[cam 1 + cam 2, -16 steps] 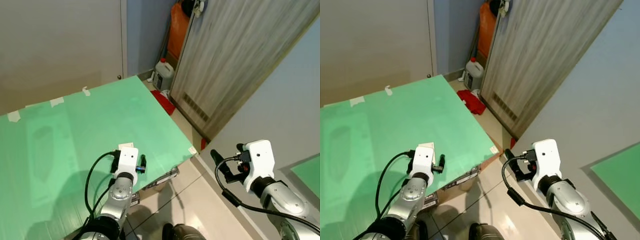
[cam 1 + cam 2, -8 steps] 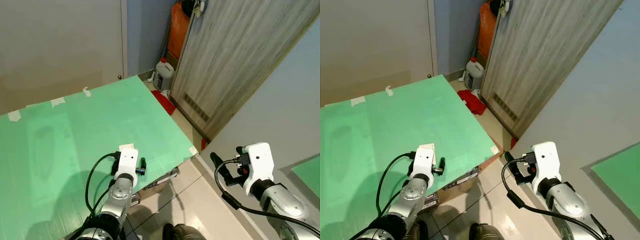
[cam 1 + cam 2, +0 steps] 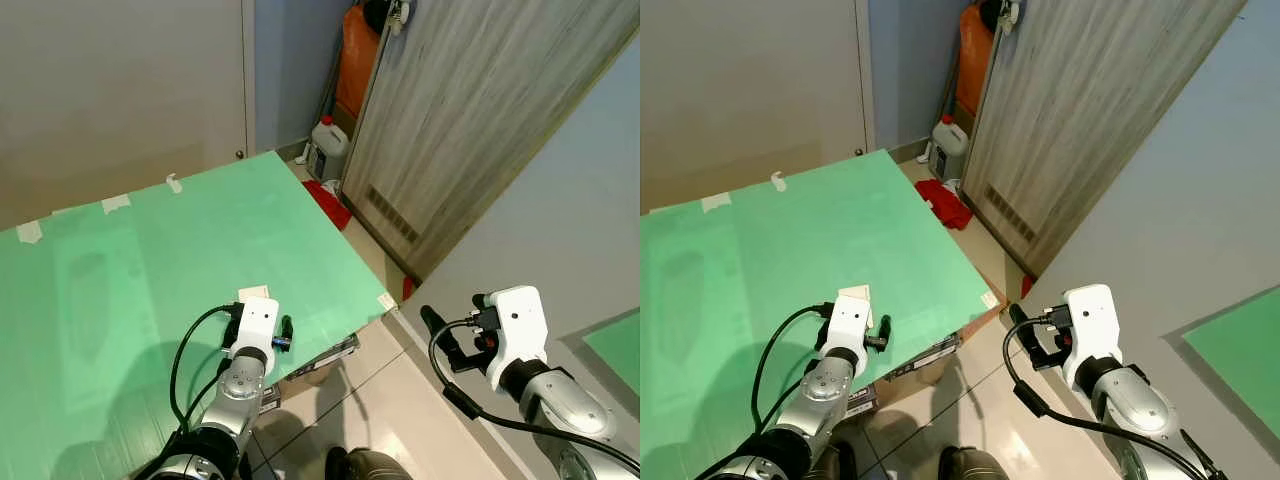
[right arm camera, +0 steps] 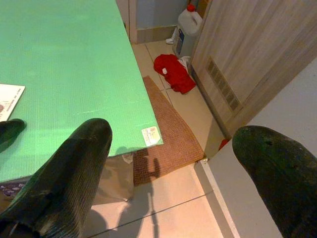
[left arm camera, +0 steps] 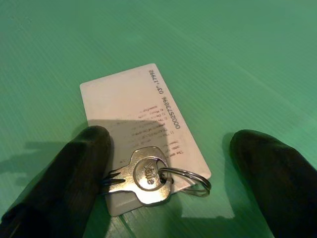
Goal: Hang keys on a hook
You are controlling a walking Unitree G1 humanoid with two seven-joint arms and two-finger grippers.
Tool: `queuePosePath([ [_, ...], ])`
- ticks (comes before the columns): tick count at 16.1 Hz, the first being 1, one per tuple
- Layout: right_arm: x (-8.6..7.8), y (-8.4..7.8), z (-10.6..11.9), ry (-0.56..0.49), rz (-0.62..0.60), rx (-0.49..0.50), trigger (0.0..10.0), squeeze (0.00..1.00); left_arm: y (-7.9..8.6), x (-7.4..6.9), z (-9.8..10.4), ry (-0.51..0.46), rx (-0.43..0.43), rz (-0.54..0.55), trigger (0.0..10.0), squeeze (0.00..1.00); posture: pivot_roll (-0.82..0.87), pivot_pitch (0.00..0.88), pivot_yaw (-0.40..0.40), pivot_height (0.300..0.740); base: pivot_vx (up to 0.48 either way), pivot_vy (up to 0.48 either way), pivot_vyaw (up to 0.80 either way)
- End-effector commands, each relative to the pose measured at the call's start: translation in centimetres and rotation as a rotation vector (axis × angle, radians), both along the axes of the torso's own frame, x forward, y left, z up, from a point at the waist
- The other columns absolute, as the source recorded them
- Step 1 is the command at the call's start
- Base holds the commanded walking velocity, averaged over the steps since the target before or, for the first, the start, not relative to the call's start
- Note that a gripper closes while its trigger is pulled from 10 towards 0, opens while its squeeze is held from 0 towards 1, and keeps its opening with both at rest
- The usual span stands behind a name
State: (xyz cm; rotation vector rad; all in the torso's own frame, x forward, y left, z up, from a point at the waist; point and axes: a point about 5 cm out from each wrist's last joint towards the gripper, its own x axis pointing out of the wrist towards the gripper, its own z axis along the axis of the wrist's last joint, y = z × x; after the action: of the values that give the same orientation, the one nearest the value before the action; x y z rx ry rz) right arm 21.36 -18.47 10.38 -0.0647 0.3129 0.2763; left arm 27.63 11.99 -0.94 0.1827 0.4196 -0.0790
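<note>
1. Left wrist view: a silver key (image 5: 143, 176) stamped "Yale" lies flat on a white card (image 5: 141, 148), which lies flat on the green board (image 5: 223, 59).
2. The key's long axis runs across the space between the two black fingers; its blade points toward one finger (image 5: 64, 183) and its tip is hidden under that finger's edge, while its round bow faces the other finger (image 5: 277, 178).
3. A split ring (image 5: 185, 178) passes through the bow and rests on the card's corner, partly over the green surface.
4. The card's long axis runs diagonally away from the fingers, with small printed numbers along one long edge.
5. The left gripper (image 5: 168, 163) is spread wide, one finger at the key's blade end and the other well clear of the ring; it grips nothing.
6. In the left eye view, the left gripper (image 3: 262, 315) sits low over the board's (image 3: 150, 260) near edge, with the card (image 3: 254, 293) peeking out just beyond it.
7. Pieces of tape (image 3: 113, 203) hold the board's far edge against the pale wall.
8. Past the board's right corner are a white jug (image 3: 328, 148), a red cloth (image 3: 328, 200) on the floor and an orange bag (image 3: 355, 60) behind.
9. A grey wood-grain door (image 3: 480, 120) with a vent stands to the right.
10. The right gripper (image 4: 173, 168) hangs over the tiled floor beside the board's corner, fingers spread apart and empty, with a brown mat (image 4: 171, 144) below.
</note>
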Motion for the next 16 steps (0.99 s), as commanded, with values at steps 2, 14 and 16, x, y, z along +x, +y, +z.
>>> queuePosePath([
  [2, -0.29, 0.0, 0.24, -0.003, -0.004, -0.006, 10.0, 0.0, -0.67, -0.59, -0.65, 0.035, 0.004, -0.04, 6.5, 0.0, -0.23, 0.168, -0.125, 0.74, 0.0, 0.0, 0.0],
  [14, -0.11, 0.09, -0.01, -0.002, -0.003, -0.005, 10.0, 0.0, -0.26, -0.72, -0.89, 0.043, 0.031, -0.074, 0.0, 0.0, -0.22, 0.162, -0.119, 0.74, 0.0, 0.0, 0.0],
  [16, 0.05, 0.26, -0.07, -0.003, -0.001, -0.002, 10.0, 0.0, -0.12, -0.4, -0.37, 0.009, 0.023, -0.079, 0.0, 0.0, -0.21, 0.157, -0.118, 0.74, 0.0, 0.0, 0.0],
])
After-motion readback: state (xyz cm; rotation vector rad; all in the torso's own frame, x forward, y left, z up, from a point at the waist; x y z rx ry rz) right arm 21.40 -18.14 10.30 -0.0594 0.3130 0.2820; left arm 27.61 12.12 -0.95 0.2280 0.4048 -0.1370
